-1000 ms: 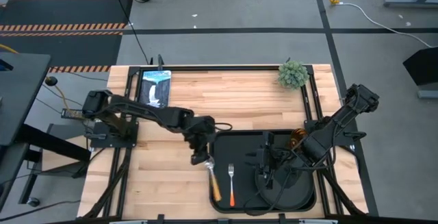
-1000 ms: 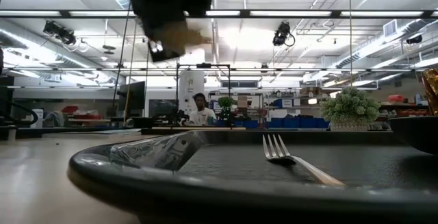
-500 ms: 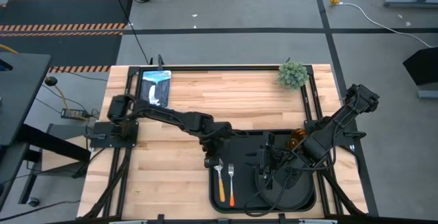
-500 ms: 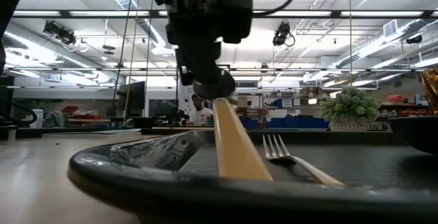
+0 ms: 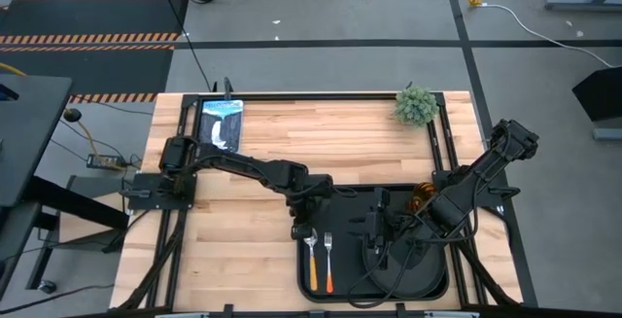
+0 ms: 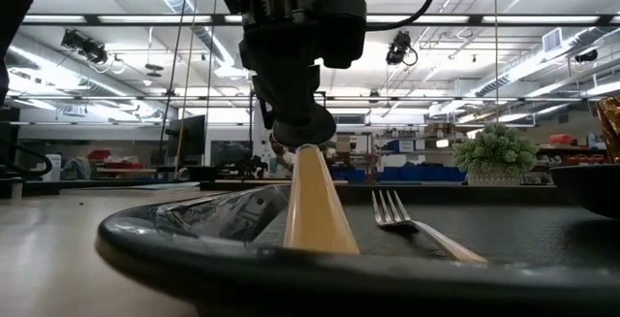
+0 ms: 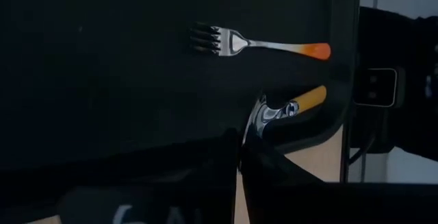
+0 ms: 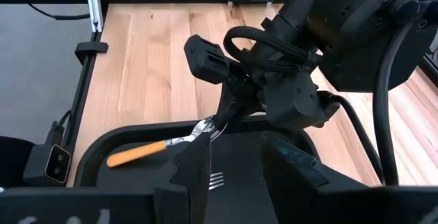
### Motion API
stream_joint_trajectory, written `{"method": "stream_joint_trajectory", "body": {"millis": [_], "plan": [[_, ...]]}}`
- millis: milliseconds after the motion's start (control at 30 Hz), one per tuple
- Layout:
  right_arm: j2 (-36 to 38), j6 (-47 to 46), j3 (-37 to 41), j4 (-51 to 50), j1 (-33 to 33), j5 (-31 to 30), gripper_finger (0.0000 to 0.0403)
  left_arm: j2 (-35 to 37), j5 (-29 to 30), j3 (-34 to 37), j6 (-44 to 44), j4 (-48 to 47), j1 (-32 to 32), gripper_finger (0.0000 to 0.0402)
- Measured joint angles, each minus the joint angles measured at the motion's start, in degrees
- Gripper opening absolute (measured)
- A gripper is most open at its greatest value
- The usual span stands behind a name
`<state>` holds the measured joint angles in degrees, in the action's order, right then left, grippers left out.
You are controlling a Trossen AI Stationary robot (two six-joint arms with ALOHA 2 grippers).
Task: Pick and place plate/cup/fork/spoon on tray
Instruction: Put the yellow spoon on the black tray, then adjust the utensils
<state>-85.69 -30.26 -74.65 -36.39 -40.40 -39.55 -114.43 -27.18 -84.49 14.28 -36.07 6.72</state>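
The black tray [image 5: 340,201] lies at the table's near right. The fork [image 5: 328,260] lies flat in its left part and also shows in the left wrist view [image 7: 253,44]. My left gripper [image 5: 306,225] is over the tray's left part, shut on the spoon [image 5: 313,262], which slants down toward the near edge. My right gripper [image 8: 236,172] is open and empty above the middle of the tray. The black plate [image 5: 428,265] is mostly hidden under my right arm. The amber cup [image 5: 422,199] stands at the tray's far right. My left gripper pinches the spoon's silver bowl end [image 8: 205,129] between its two fingers, from above. The spoon hangs tilted, with its yellow-orange handle [image 6: 315,210] sloping down toward the near edge inside the tray. I cannot tell whether the handle's free end touches the tray floor.
A small green plant [image 5: 416,105] stands at the table's far right. A dark tablet-like panel [image 5: 220,123] lies at the far left. Bare wood [image 5: 243,250] stretches left of the tray. A person shows far off in the room [image 6: 283,157].
My left gripper has carried the spoon toward the table's right edge, from over the tray's left rim to inside the tray beside the fork, and has come down. The spoon has stayed tilted, handle toward the near edge.
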Motion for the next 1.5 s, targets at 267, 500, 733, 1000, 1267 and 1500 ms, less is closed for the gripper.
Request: {"method": "stream_joint_trajectory", "body": {"millis": [267, 500, 733, 1000, 1267, 1500], "plan": [[0.0, 0.21, 0.02, 0.79, 0.0, -0.02, 0.0134, -0.02, 0.37, 0.02, -1.77, 0.52, 0.0, 0.0012], [0.0, -0.13, 0.02, 0.79, 0.0, 0.0, 0.0134, -0.07, 4.04, 0.04, -3.54, 0.97, 0.98, 0.0034], [0.0, -0.11, 0.02, 0.79, 0.0, -0.02, 0.0134, -0.11, 5.36, 0.06, -3.78, 0.84, 1.27, 0.0085], [0.0, -0.16, 0.02, 0.77, 0.0, -0.01, 0.0134, -0.11, 6.65, 0.06, -7.3, 0.76, 0.94, 0.0099], [0.0, 1.75, 0.54, -2.95, -0.46, -3.41, 0.0134, 3.57, 15.68, 0.15, -13.65, -7.51, 3.69, 0.0077], [0.6, -0.22, 5.01, -2.72, 0.35, -6.33, 0.0134, 12.26, 25.35, 5.5, -15.65, -8.76, 8.74, 0.0051]]}}
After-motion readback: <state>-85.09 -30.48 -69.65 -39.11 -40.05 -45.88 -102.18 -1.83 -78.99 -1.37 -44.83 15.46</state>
